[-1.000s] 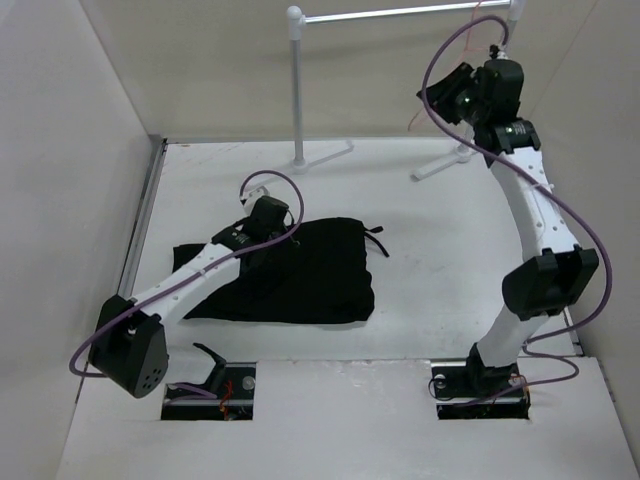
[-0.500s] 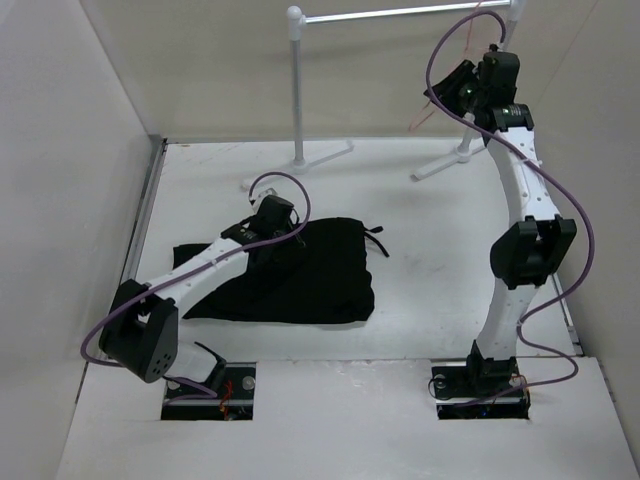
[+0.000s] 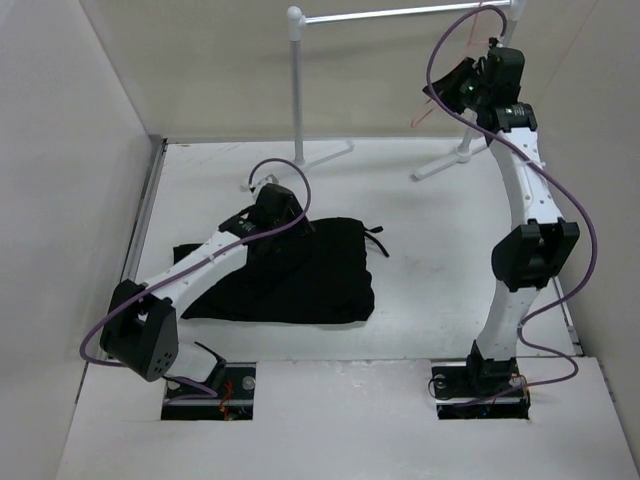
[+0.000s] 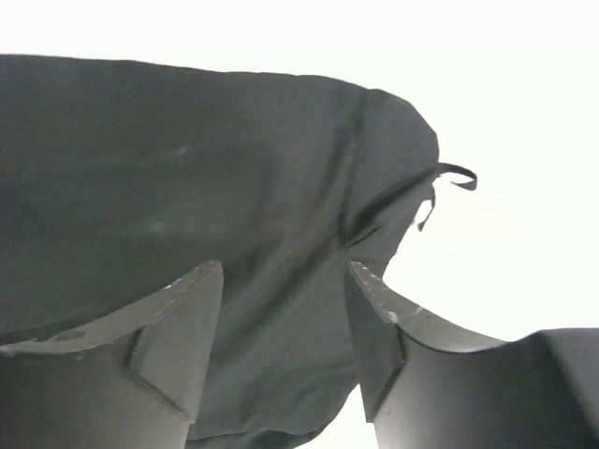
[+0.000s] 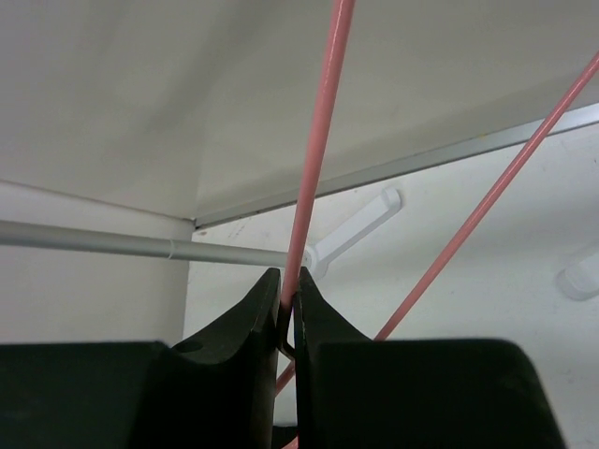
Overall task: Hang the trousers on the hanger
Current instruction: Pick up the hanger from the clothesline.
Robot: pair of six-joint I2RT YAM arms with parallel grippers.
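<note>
The trousers (image 3: 310, 270) lie flat on the bench (image 3: 450, 260), spreading under the left claw (image 4: 285, 271); its jaws stand apart over the cloth. The right claw (image 5: 288, 292) pinches the hanger (image 5: 318, 140), whose wire rises toward 12 o'clock.

Open table (image 3: 450, 260) between trousers (image 3: 320, 270) and clothes rail (image 3: 298, 90)

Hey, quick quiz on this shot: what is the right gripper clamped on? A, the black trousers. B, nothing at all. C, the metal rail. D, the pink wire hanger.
D: in the right wrist view the right gripper is pinched shut on a pink wire of the hanger, while the rail runs behind it.
</note>
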